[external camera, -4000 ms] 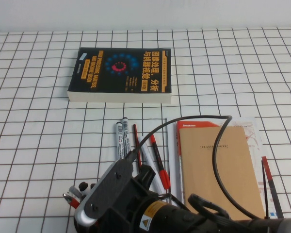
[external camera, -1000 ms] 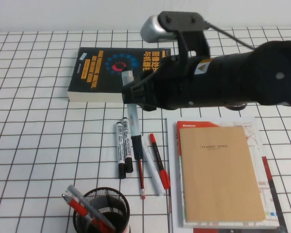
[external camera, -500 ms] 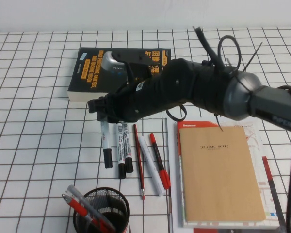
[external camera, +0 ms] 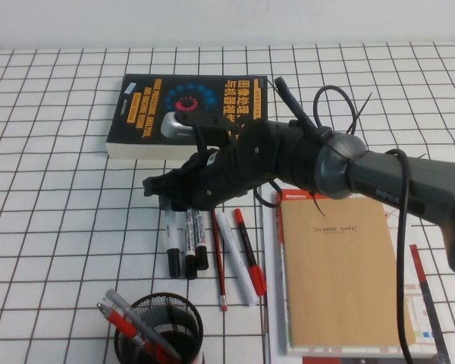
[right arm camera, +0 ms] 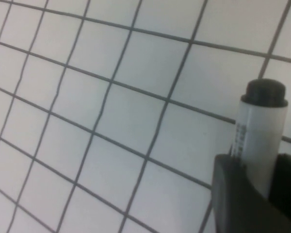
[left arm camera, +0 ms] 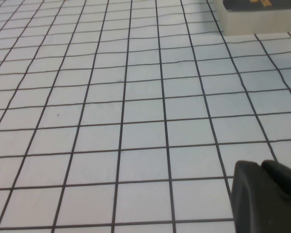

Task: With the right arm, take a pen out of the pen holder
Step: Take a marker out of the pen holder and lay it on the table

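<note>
The pen point(external camera: 171, 243), a white marker with a black cap, is sitting out of the holder, pinched in the right gripper point(external camera: 168, 203). The fingers point(right arm camera: 233, 194) are gripping its barrel at a narrow gap. It is pointing cap-first toward the robot, just beside 2 other markers point(external camera: 195, 241); whether it is touching the checked table point(external camera: 53, 227) I cannot tell.

The left gripper point(left arm camera: 266, 199) is showing only as a dark edge in its own wrist view, hanging over bare cloth; open or closed, I cannot tell.

Going from the left, the mesh pen holder point(external camera: 158, 330) is standing at the near edge, holding red and grey pens point(external camera: 129, 318). Farther back, the black book point(external camera: 188, 115) is lying flat. Right of the markers, 3 loose pens point(external camera: 235, 262) are lying side by side. Then the tan notebook point(external camera: 341, 269) is lying flat, with the right arm point(external camera: 379, 178) reaching in past its far edge.
</note>
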Robot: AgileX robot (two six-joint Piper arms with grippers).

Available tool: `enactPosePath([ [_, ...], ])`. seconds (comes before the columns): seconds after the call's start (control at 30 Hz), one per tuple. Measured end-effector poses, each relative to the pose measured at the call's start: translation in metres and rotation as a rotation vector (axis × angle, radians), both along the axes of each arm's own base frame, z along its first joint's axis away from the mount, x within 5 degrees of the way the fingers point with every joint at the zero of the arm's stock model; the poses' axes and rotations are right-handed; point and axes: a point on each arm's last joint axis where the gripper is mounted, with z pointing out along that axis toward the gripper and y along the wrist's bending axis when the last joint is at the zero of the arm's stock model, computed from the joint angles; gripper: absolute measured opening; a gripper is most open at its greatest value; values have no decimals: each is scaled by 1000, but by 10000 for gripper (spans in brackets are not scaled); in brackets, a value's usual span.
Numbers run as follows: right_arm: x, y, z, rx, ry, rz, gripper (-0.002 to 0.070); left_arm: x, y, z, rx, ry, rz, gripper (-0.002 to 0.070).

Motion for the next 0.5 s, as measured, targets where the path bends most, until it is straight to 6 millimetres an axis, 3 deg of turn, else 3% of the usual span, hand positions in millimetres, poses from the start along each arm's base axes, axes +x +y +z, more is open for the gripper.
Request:
enactPosePath([
  [0.5,6,-6,-6,-20,10,-16,139,0,0,0,0,0,0,-5],
])
